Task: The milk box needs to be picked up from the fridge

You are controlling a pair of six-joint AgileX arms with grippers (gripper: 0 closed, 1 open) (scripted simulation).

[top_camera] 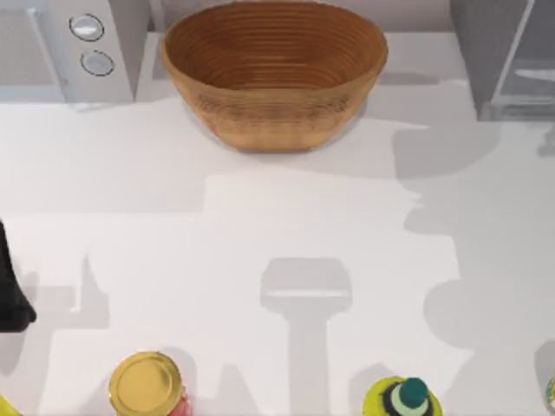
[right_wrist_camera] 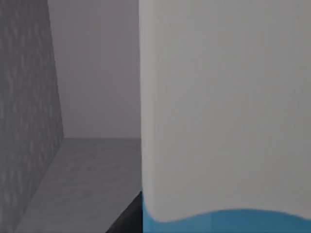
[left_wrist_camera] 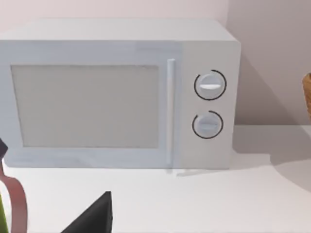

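Two items sit at the counter's (top_camera: 286, 217) near edge: a gold-lidded red can (top_camera: 146, 383) left of middle and a yellow-green bottle with teal cap (top_camera: 406, 397) right of middle, well apart. The left arm (top_camera: 10, 286) is parked at the left edge. In its wrist view a dark bit of the left claw (left_wrist_camera: 92, 218) hangs over bare counter facing the microwave; can't tell if wide or narrow. At the back, a brown woven basket (top_camera: 273, 74) stands in the middle, a white microwave with two round knobs (top_camera: 87, 43) at the left corner, and the grey fridge (top_camera: 494, 61) at the right corner. The right wrist view looks inside the fridge: grey wall, grey shelf floor, and the milk box (right_wrist_camera: 223, 121) upright, very close, white above a blue band. A dark sliver of the right claw (right_wrist_camera: 127, 221) is just beside the box; grip state cannot be told.
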